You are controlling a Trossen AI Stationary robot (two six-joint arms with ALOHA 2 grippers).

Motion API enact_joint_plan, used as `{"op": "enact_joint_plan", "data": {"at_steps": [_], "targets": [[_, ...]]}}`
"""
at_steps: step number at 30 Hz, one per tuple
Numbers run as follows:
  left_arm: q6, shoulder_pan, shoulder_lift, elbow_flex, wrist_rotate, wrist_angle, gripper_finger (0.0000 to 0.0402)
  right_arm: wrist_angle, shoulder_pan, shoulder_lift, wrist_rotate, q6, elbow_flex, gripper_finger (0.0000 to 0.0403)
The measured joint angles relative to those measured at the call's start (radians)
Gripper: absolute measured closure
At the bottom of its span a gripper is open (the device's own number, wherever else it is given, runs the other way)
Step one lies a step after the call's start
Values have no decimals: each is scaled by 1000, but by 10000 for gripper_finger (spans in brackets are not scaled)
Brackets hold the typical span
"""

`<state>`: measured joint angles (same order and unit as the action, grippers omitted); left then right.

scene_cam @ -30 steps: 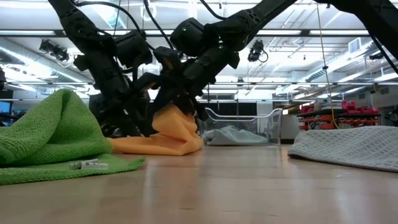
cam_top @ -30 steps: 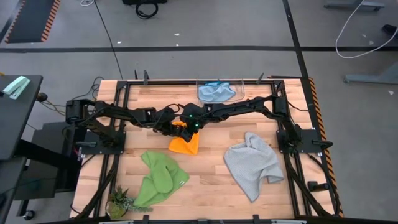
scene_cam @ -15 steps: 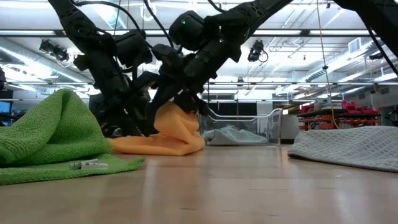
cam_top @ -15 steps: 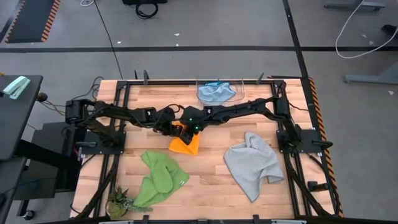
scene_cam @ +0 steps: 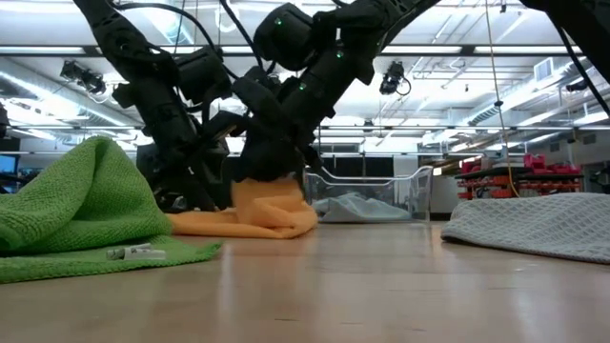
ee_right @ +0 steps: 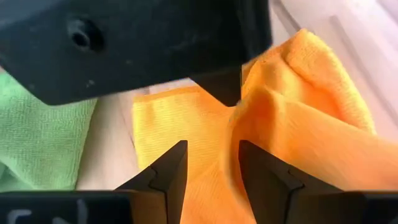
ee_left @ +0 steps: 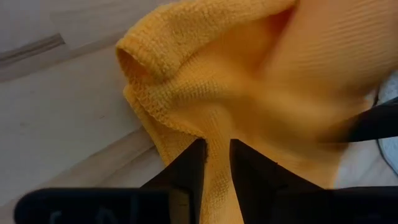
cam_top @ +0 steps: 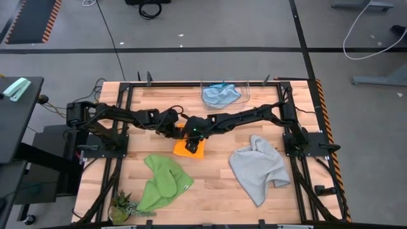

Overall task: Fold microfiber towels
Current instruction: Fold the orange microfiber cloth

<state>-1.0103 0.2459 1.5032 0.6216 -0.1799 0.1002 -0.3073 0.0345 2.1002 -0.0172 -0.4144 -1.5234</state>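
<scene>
Yellow-orange towel point(cam_top: 190, 147) bunched at centre of the high view, on the wooden desk point(cam_top: 216, 184), part lifted, part flat. Left pincer point(ee_left: 216, 163) clamped on a fold of it, fingers nearly together with cloth pinched between. Right pincer point(ee_right: 211, 163) just above the same cloth with fingers apart, orange fabric between them but not squeezed. Both pincers crowded together over the one towel, meeting at frame centre in the high view.

Green towel point(cam_top: 162, 182) heaped at lower left, close to the orange one; small tag-like piece point(scene_cam: 135, 252) on its edge, seen best in the low view. Grey towel point(cam_top: 257, 168) crumpled at lower right, well apart. Light blue towel point(cam_top: 220, 94) at upper centre, inside a clear plastic bin near the desk's far edge. Small green plant point(cam_top: 122, 207) at the lower left corner.

Low view: orange cloth raised in a hump under dark arm links, which hide its upper part. Right wrist view: green cloth just beside the orange one. Bare wood along the desk's near edge, between the green and grey towels.
</scene>
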Motion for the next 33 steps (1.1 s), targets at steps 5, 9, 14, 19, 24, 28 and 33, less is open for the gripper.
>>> {"op": "enact_joint_plan", "data": {"at_steps": [5, 9, 14, 19, 24, 28, 33], "targets": [[-4, 4, 0, 0, 0, 9, 314, -18, 0, 0, 13, 30, -32, 253], [-7, 5, 0, 0, 0, 12, 310, -117, 0, 1, 7, 86, -120, 253], [-17, 5, 0, 0, 0, 29, 317, -324, -1, 0, 67, 164, -223, 255], [-19, 5, 0, 0, 0, 29, 321, -533, 3, -6, 88, 202, -232, 266], [1, 5, 1, 0, 2, 29, 317, -542, 0, -9, 85, 216, -201, 306], [6, 5, 1, 0, 2, 29, 312, -432, 5, -15, 64, 217, -175, 364], [6, 5, 1, 0, 2, 30, 312, -388, 21, -15, 59, 209, -104, 391]]}}
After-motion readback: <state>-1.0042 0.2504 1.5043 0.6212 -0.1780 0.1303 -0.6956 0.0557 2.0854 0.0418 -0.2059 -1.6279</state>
